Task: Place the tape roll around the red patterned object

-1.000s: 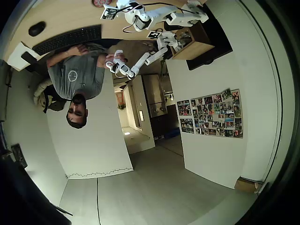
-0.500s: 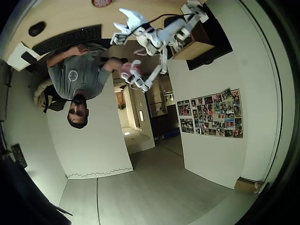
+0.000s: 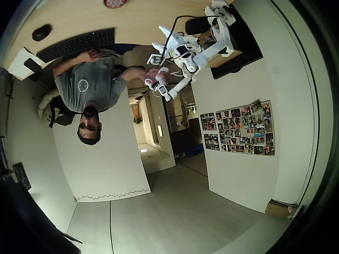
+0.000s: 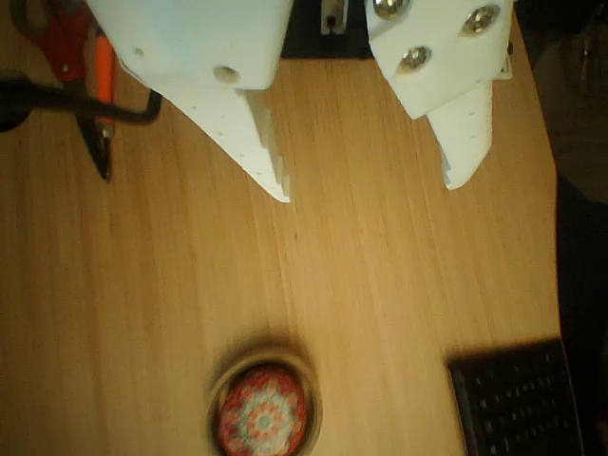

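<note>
Two white fingers of your gripper [image 4: 366, 195] stand wide apart and hold nothing in the wrist view, with bare wood grain of the desk [image 4: 380, 304] showing between them. Below them in that view, well apart from the fingertips, the tape roll [image 4: 265, 367] lies flat on the desk with the red patterned object [image 4: 263, 415] sitting inside its hole, so the ring surrounds the disc on every side you can see; the bottom of the pair is cut off by the picture's edge. From the overhead view, the arm [image 3: 198, 50] has swung away from the spot near the top edge where it was reaching a second ago, and now it is folded back toward the wooden box at its base, while the red disc [image 3: 115, 3] lies at the top edge of the desk, too small there to show the ring. That reads as a release followed by a retreat, and you can judge the placement done. A pair of orange-handled pliers [image 4: 90, 71] lies at the upper left in the wrist view and a black keyboard [image 4: 518, 399] corner at the lower right, both well clear of the ring.
</note>
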You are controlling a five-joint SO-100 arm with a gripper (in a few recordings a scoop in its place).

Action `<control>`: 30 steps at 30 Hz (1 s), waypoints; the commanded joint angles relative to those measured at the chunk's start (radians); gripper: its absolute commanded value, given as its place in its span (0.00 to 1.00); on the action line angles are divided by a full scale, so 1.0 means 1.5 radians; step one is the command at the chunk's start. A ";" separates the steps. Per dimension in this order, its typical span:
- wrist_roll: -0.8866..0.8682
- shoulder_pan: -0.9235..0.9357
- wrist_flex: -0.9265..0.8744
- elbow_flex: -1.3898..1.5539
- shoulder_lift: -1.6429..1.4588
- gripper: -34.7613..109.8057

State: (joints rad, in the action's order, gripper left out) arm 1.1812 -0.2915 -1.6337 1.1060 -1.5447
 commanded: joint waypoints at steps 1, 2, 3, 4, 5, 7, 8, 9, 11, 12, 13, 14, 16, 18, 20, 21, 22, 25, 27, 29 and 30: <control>0.002 -0.020 0.032 0.070 -0.057 0.54; 0.002 -0.025 0.043 0.085 -0.060 0.54; 0.002 -0.028 0.046 0.092 -0.060 0.54; -0.001 -0.030 0.046 0.097 -0.058 0.55; -0.001 -0.031 0.052 0.104 -0.059 0.55; 0.001 -0.031 0.065 0.121 -0.067 0.55; 0.001 -0.031 0.067 0.127 -0.069 0.55; 0.001 -0.031 0.074 0.136 -0.073 0.55; -0.001 -0.031 0.096 0.174 -0.093 0.56; -0.001 -0.031 0.117 0.202 -0.109 0.56; -0.001 -0.031 0.138 0.232 -0.125 0.56; -0.001 -0.032 0.152 0.257 -0.135 0.56; -0.007 -0.032 0.166 0.287 -0.140 0.56; -0.005 -0.033 0.183 0.305 -0.146 0.56; -0.004 -0.034 0.197 0.326 -0.157 0.56; -0.004 -0.036 0.210 0.345 -0.169 0.56; -0.005 -0.040 0.224 0.368 -0.182 0.56; -0.016 -0.053 0.270 0.444 -0.227 0.56; -0.020 -0.063 0.289 0.469 -0.237 0.56; -0.021 -0.072 0.303 0.471 -0.228 0.56; -0.021 -0.074 0.303 0.465 -0.216 0.56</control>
State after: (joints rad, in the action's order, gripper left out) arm 1.1397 -0.3758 -1.1919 1.7994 -1.8438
